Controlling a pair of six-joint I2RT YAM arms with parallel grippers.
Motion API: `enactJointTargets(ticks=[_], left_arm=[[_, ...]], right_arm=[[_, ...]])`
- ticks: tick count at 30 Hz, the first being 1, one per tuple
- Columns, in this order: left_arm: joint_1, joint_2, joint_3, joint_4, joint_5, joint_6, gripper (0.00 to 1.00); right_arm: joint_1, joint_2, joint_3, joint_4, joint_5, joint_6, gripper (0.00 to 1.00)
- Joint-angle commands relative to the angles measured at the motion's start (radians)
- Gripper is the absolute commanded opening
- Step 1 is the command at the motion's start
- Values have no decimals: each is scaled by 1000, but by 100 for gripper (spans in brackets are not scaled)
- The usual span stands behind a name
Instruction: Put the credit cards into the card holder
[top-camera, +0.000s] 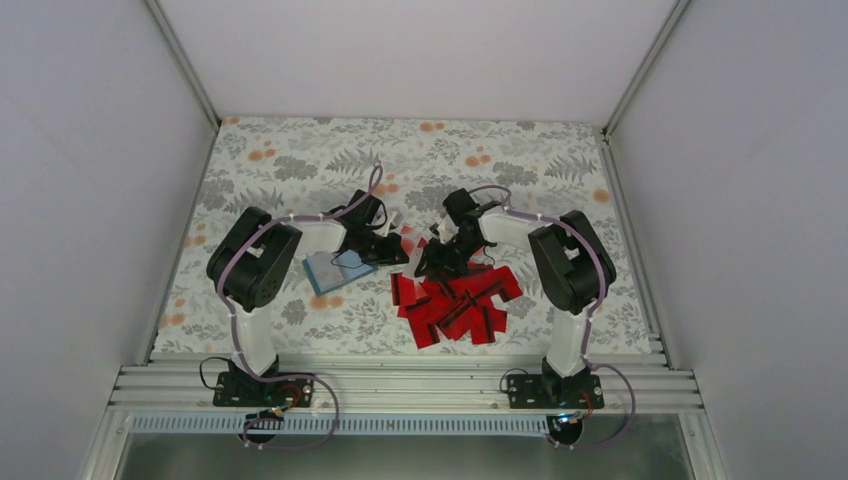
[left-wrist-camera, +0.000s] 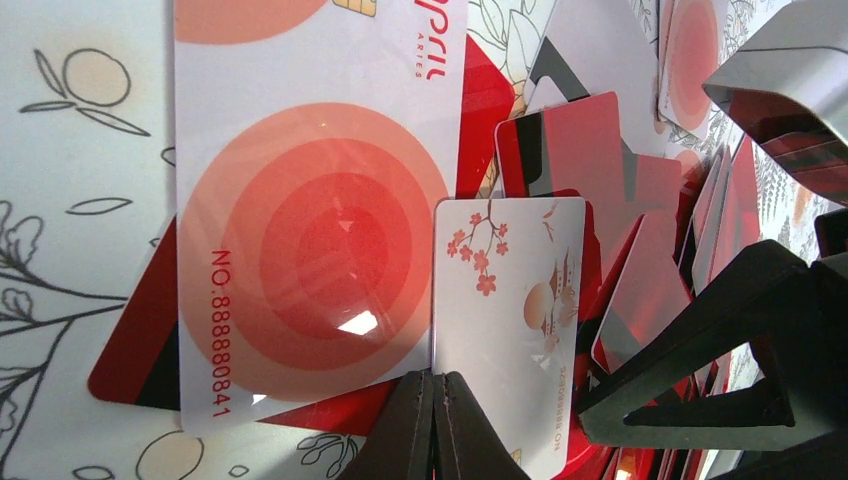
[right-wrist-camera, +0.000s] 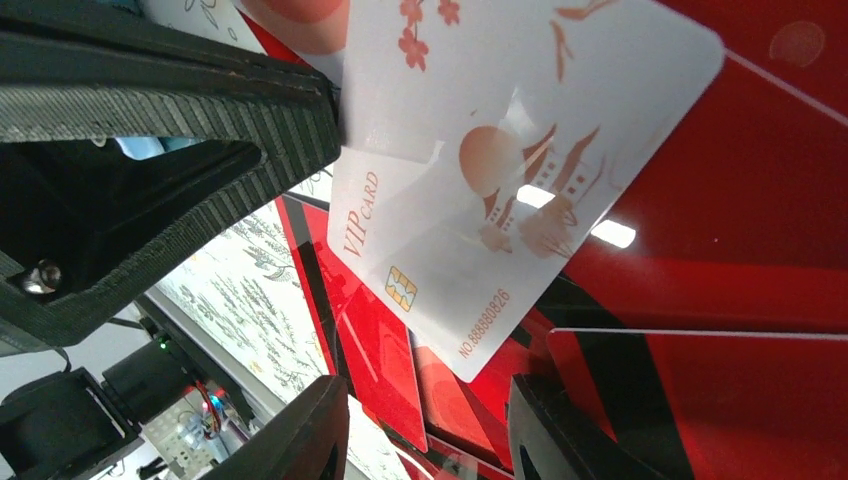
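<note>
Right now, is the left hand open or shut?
Shut. In the left wrist view the left hand has its black fingers pressed together: no gap, nothing between them.

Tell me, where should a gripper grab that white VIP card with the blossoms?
Probably its chip-end short edge: the white VIP card lies atop the red cards, that edge seemingly jutting free toward the right gripper, whose open jaws could pinch it from that side.

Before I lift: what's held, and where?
No clear hold: shut left gripper touches the edge of the blossom card; open right gripper straddles its corner.
</note>
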Motion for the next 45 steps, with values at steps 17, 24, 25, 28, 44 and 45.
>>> enactJointTargets(ticks=[17,24,25,28,44,45], left_arm=[[-20,95,-53,-154,-39,65,2],[-27,139,-75,-132,17,67,2],[-27,143,-78,-129,22,68,2],[-27,155,-89,-112,38,66,3],[-25,179,-76,-91,88,62,2],[-25,180,-73,-94,88,62,2]], right_arm=[[-26,85,-21,71,139,188,40],[-2,141,-29,123,99,175,38],[-3,137,-34,134,92,171,37],[-3,92,-55,205,44,140,36],[-4,-84,-145,366,-54,39,29],[-5,-93,-149,372,-53,40,29]])
